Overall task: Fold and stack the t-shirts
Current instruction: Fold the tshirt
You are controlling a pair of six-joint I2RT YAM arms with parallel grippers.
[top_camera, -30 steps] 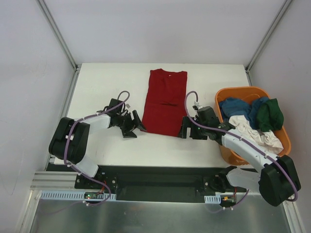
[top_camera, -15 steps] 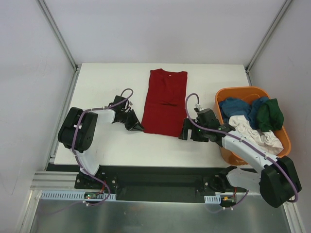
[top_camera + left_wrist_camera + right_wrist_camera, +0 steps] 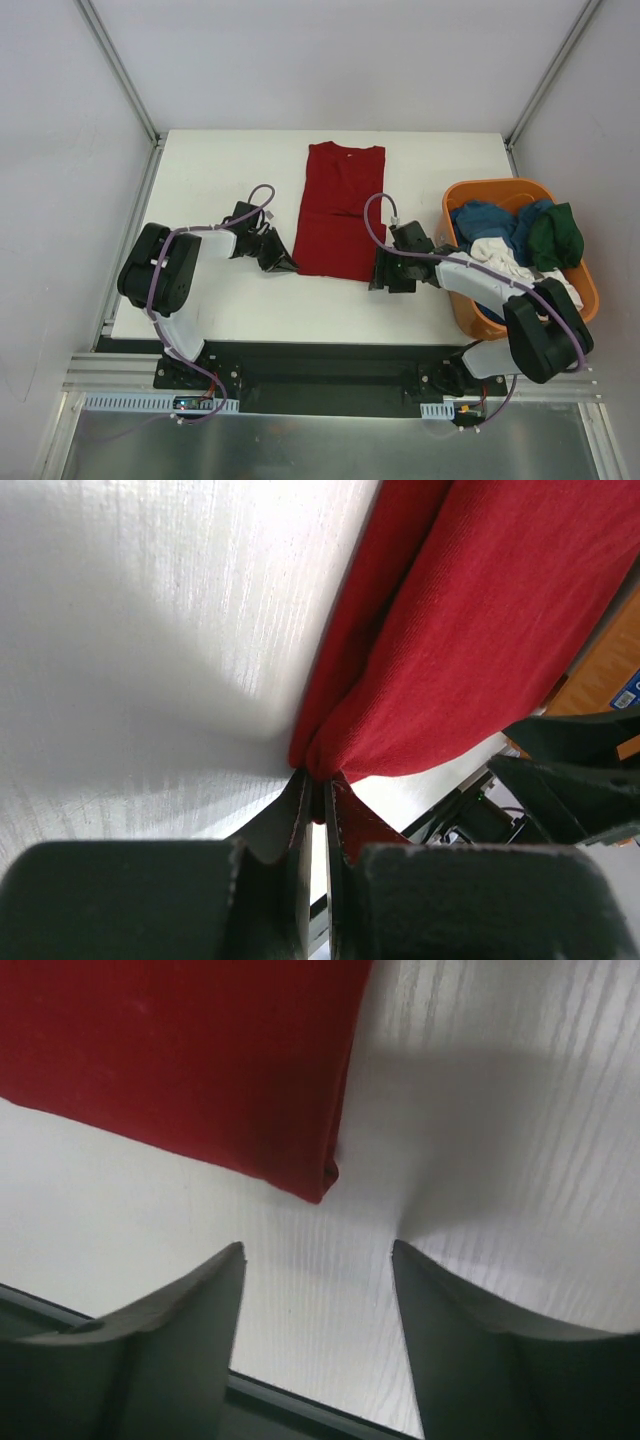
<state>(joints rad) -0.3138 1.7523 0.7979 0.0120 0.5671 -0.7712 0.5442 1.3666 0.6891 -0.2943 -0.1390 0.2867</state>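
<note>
A dark red t-shirt point(image 3: 338, 208) lies folded lengthwise in the middle of the white table point(image 3: 200, 180), collar at the far end. My left gripper point(image 3: 287, 266) is at its near left corner and is shut on that corner; the left wrist view shows red cloth point(image 3: 470, 630) pinched between the fingertips point(image 3: 300, 805). My right gripper point(image 3: 377, 279) sits at the near right corner, open, with the shirt's corner point(image 3: 322, 1188) just beyond the gap and nothing between the fingers point(image 3: 195, 1310). Blue, dark green and white t-shirts point(image 3: 520, 240) are heaped in the orange basket.
The orange plastic basket point(image 3: 492, 188) stands at the right edge of the table, close behind my right arm. Grey walls and metal frame posts point(image 3: 120, 70) enclose the table on three sides.
My left gripper moved right to the shirt's near left corner and shut on it. The right gripper's jaws have narrowed and its arm has shifted slightly toward the near right corner.
</note>
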